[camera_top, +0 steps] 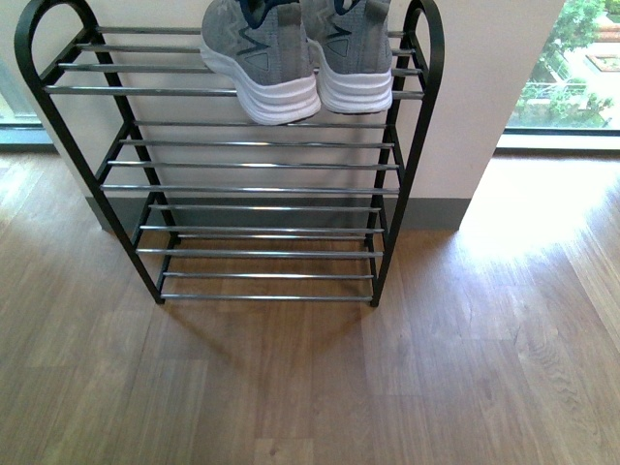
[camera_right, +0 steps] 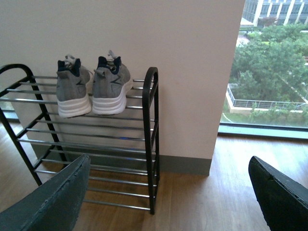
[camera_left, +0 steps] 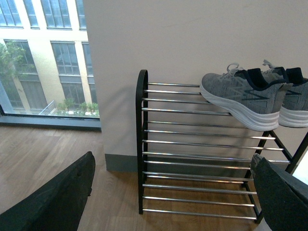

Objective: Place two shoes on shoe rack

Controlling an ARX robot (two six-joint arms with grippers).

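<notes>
Two grey knit sneakers, the left one [camera_top: 260, 60] and the right one [camera_top: 353, 53], stand side by side on the top shelf of the shoe rack [camera_top: 252, 165], heels toward me, soles overhanging the front rod. They also show in the left wrist view [camera_left: 243, 98] and the right wrist view [camera_right: 91, 86]. The rack stands against a white wall. My left gripper [camera_left: 173, 192] is open and empty, well back from the rack. My right gripper [camera_right: 168, 195] is open and empty, back from the rack's right end. Neither arm shows in the front view.
Wooden floor [camera_top: 387, 368] lies in front of the rack. A grey skirting [camera_top: 431, 213] runs along the wall's foot. Floor-length windows flank the wall at the left [camera_left: 43, 62] and the right [camera_right: 269, 67]. The rack's two lower shelves [camera_top: 262, 232] hold nothing.
</notes>
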